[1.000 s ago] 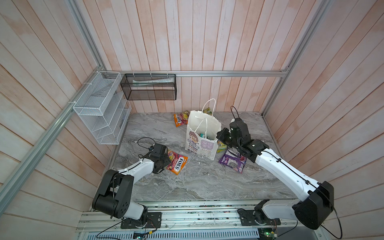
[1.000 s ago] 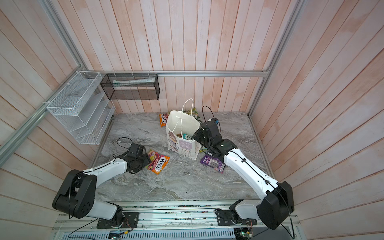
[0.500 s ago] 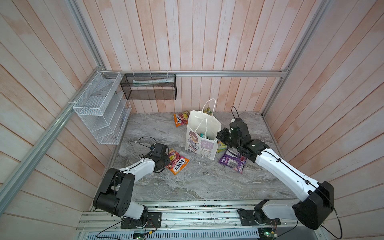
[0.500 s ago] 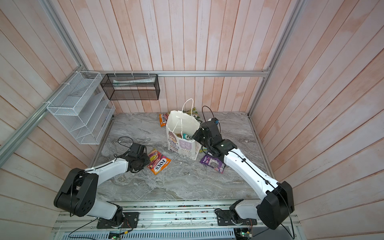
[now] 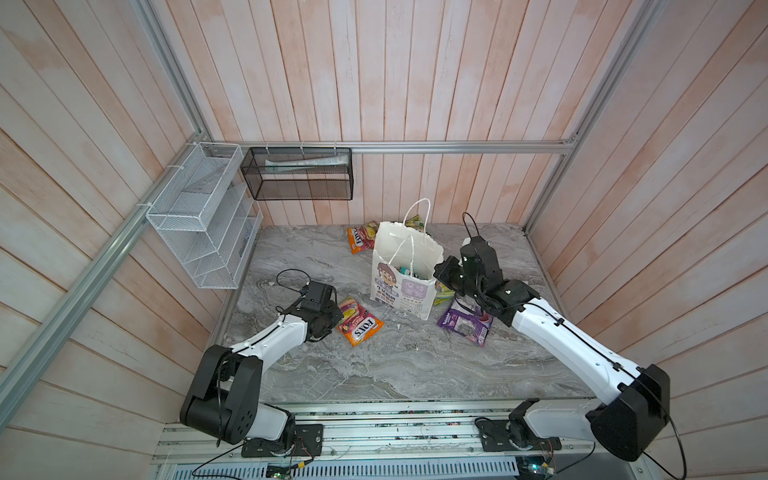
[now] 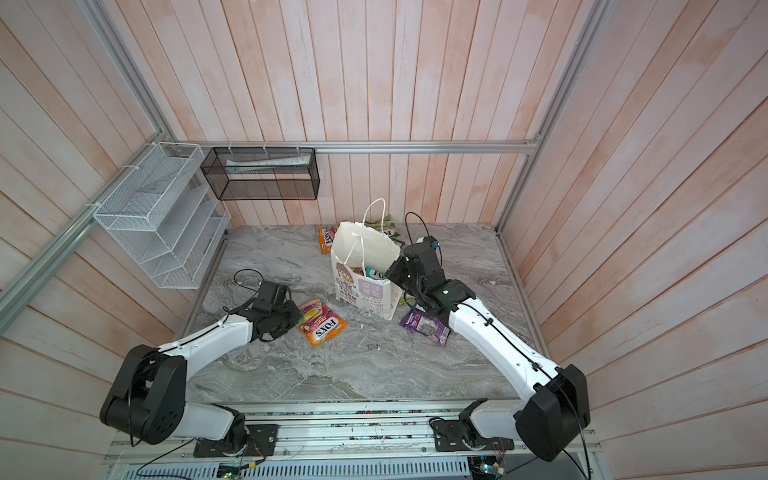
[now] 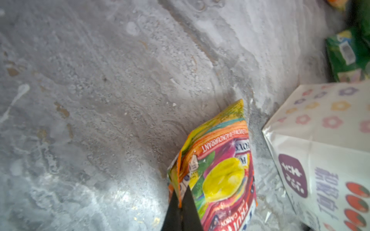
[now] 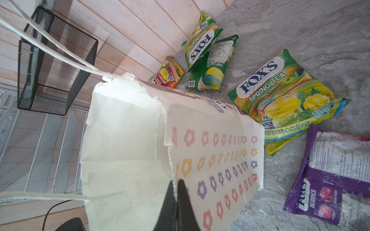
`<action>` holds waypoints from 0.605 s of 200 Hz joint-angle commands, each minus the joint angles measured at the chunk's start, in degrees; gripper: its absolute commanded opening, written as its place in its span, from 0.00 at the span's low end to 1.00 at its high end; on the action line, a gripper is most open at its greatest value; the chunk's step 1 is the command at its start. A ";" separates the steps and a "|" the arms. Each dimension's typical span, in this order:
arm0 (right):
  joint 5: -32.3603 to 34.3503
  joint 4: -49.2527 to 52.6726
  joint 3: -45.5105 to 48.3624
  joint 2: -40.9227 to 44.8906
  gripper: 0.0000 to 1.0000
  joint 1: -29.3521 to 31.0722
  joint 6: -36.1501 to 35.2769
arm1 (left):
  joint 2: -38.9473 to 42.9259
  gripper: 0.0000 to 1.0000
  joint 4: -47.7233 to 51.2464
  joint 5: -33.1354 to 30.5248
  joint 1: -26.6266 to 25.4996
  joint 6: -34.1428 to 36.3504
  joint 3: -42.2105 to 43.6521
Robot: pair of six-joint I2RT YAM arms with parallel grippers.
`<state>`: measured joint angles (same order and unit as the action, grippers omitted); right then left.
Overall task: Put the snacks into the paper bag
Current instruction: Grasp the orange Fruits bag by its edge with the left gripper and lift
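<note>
Left gripper (image 7: pixel 181 202) has snapped shut since a second ago, pinching the edge of the glossy orange-pink FOX'S candy packet (image 7: pixel 220 176) on the grey marble table (image 7: pixel 100 100). Right gripper (image 8: pixel 176 192) is clamped on the rim of the upright white flower-printed paper bag (image 8: pixel 124 140). In a top view the green glossy packets (image 6: pixel 390 224) behind it are half hidden.

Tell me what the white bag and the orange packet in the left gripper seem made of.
Paper bag: matte white paper, judging by its torn, creased rim. Orange packet: probably glossy plastic film; it reflects light and wrinkles at the pinched corner.
</note>
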<state>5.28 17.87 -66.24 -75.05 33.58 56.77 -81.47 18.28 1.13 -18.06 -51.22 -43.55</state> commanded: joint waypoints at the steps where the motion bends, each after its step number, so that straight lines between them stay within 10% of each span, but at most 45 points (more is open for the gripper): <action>1: 1.09 0.27 0.77 1.66 0.00 -0.23 -0.35 | 3.68 0.00 1.35 1.52 0.42 -0.37 -2.78; 121: 1.09 0.06 0.67 1.66 0.00 -0.27 -0.70 | 17.43 0.00 5.93 4.32 3.68 2.98 -12.84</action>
<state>5.28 18.00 -66.00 -74.67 33.58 56.75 -67.00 24.67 4.08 -15.40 -49.93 -52.45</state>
